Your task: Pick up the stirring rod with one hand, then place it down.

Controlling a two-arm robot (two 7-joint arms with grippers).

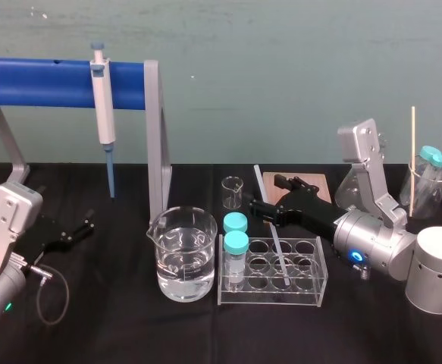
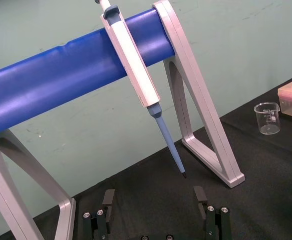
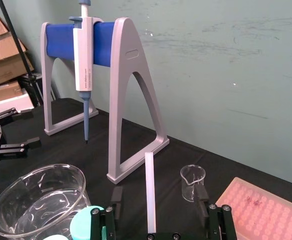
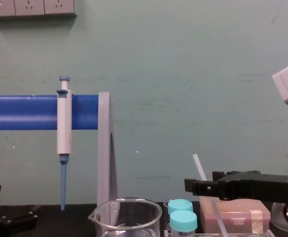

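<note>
The stirring rod point(image 1: 279, 246) is a thin translucent white stick leaning in the clear tube rack point(image 1: 308, 292), its top tilted toward the back. My right gripper point(image 1: 266, 194) reaches in from the right and straddles the rod's upper part. In the right wrist view the rod point(image 3: 150, 190) runs up between the two black fingers point(image 3: 116, 196), with a gap on both sides, so the right gripper point(image 3: 159, 197) is open. In the chest view the rod point(image 4: 200, 169) slants up behind the black gripper point(image 4: 193, 186). My left gripper point(image 1: 80, 227) rests open at the far left of the table.
A beaker of water point(image 1: 181, 256) stands just left of the rack, and two teal-capped vials point(image 1: 236, 244) stand in its left end. A small empty beaker point(image 1: 233, 192) and a pink tip box point(image 1: 315, 182) sit behind. A white-and-blue pipette point(image 1: 102, 102) hangs on the blue stand point(image 1: 46, 82). Glassware point(image 1: 431, 178) crowds the right edge.
</note>
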